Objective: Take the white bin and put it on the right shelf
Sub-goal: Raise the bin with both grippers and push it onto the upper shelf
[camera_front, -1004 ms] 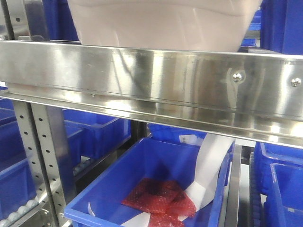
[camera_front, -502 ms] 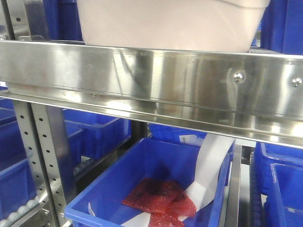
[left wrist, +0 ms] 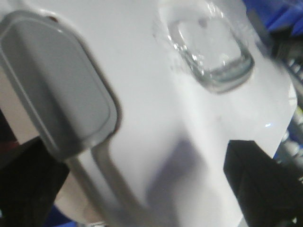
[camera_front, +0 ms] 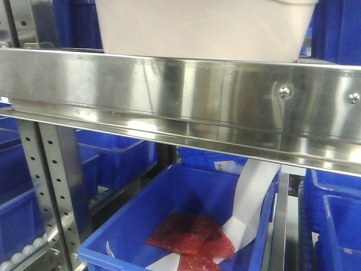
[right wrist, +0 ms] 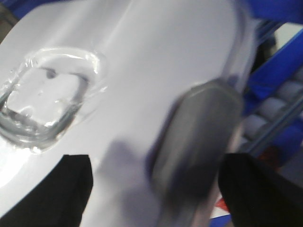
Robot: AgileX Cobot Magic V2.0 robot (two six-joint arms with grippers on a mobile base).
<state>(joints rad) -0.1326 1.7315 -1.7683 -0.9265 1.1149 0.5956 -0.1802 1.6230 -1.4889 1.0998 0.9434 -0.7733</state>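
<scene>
1. The right shelf (camera_front: 186, 96) is the biggest thing in the front view. Its shiny steel rail runs all the way across from left to right, and two round bolts (camera_front: 284, 91) sit on it.
2. The white bin (camera_front: 206, 28) is just behind and above that rail, near the middle. It stands upright, and its long side runs left to right, along the rail. The rail hides its bottom, so I cannot tell if it touches the shelf.
3. A blue crate (camera_front: 186, 226) sits lower down, under the shelf. It holds red bags (camera_front: 192, 237) and a strip of white paper (camera_front: 248, 203).
4. The left fingers (left wrist: 255, 184) are dark shapes at each side of the bin's white lid (left wrist: 170, 118). I cannot tell if they squeeze it.
5. The right fingers (right wrist: 156, 189) look the same over the lid. I cannot tell if they grip.
</scene>
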